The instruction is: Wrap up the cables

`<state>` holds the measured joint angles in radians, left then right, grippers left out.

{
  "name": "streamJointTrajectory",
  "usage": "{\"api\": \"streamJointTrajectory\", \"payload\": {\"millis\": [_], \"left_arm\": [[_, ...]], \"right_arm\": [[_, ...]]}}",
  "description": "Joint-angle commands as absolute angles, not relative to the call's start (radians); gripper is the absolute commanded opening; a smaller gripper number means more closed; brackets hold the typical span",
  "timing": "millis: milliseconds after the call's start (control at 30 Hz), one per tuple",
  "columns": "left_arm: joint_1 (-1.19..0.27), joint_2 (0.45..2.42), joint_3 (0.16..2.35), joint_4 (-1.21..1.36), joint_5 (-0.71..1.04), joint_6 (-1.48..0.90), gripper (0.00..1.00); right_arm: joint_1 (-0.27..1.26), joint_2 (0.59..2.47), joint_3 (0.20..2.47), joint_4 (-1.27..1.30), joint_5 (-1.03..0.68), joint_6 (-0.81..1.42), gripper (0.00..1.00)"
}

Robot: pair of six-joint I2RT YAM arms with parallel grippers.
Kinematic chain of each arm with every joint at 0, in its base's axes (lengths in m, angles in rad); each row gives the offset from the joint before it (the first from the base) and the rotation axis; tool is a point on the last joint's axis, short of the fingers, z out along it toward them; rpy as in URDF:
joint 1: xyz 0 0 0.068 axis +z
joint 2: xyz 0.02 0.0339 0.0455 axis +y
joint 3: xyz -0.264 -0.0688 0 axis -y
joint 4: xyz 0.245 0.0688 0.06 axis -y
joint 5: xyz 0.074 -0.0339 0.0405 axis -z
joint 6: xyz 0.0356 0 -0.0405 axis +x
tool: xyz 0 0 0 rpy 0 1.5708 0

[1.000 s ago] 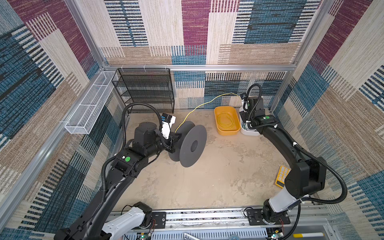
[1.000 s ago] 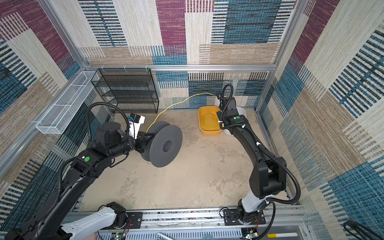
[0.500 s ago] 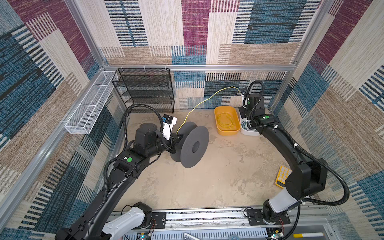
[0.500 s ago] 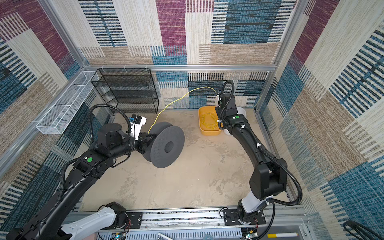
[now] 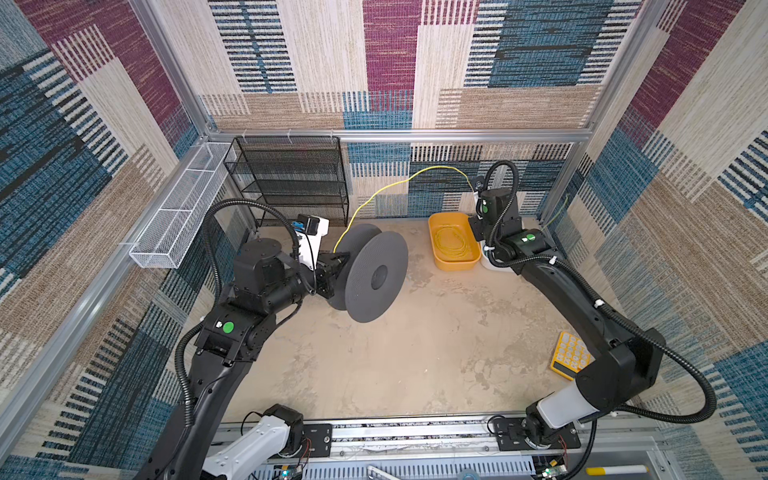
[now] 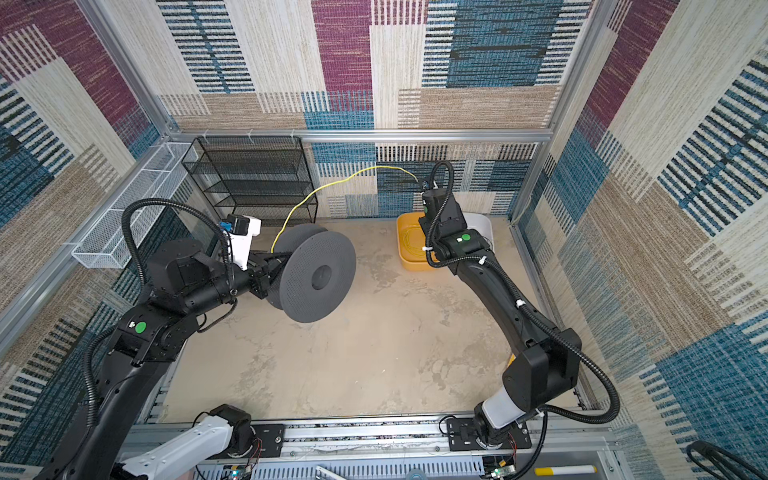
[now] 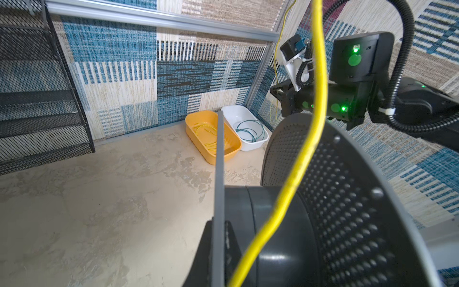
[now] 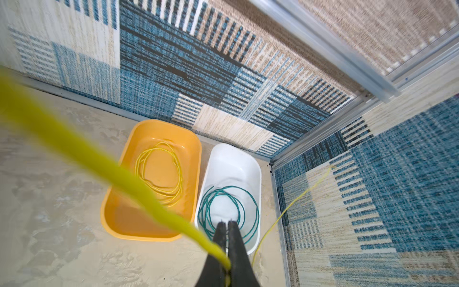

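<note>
Between spool (image 5: 376, 276) and right tool (image 8: 226, 225), yellow cable (image 7: 320, 74) in sideways arc (pinched).

A black mesh rack (image 5: 286, 178) stands at the back wall, a yellow tub (image 5: 455, 265) just beside a white tub (image 8: 233, 159).

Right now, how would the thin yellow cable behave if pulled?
Probably floppy: the thin yellow cable curves loosely between the dark grey perforated spool and the shut right gripper. Likely light: a narrow pinch holds its span aloft.
</note>
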<state>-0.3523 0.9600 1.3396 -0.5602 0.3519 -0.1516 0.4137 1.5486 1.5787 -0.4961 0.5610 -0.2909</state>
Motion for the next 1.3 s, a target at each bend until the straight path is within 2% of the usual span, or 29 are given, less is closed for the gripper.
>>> {"api": "streamJointTrajectory", "payload": {"millis": [0,467,833,1100,1267], "left_arm": [[-0.326,0.944,1.377,-0.505,0.421,-0.151,0.00],[-0.227,0.983,1.580,-0.472,0.528,-0.239,0.00],[-0.094,1.043,1.647,-0.324,0.612,-0.388,0.00],[-0.005,1.071,1.625,-0.198,0.588,-0.514,0.00],[0.016,1.085,1.588,-0.132,0.475,-0.569,0.00]], "right_arm": [[0.464,1.556,1.596,-0.579,0.623,-0.256,0.00],[0.681,1.608,1.672,-0.724,0.604,-0.165,0.00],[0.790,1.567,1.498,-0.615,0.399,-0.102,0.00],[0.892,1.564,1.404,-0.539,0.325,-0.082,0.00],[0.990,1.577,1.371,-0.505,0.294,-0.080,0.00]]}}
